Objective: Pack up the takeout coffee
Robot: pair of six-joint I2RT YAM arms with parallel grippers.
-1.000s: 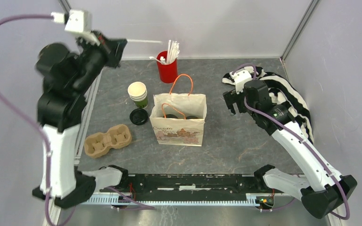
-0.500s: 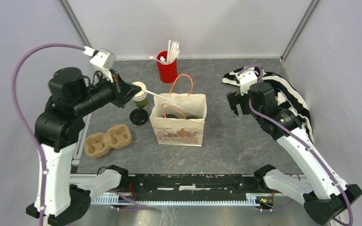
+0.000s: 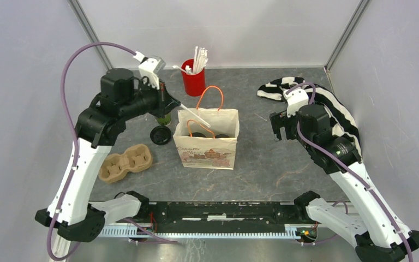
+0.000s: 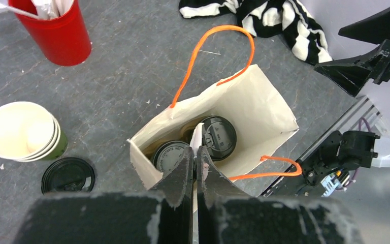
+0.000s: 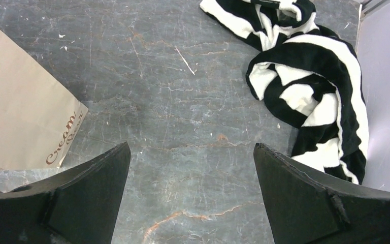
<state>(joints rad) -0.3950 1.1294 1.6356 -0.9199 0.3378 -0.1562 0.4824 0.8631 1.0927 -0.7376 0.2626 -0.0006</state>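
The left gripper (image 4: 195, 161), pinching a white stick (image 3: 195, 116), has swung down from high at the back-left corner. The paper bag (image 3: 206, 150) and its 2 lidded cups (image 4: 218, 136) now sit just beyond its jaws. The right gripper (image 5: 191, 152) has drifted slightly toward its base.

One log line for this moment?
left pincer: shut on white stick, above paper bag | lidded cups: both in bag | right pincer: open
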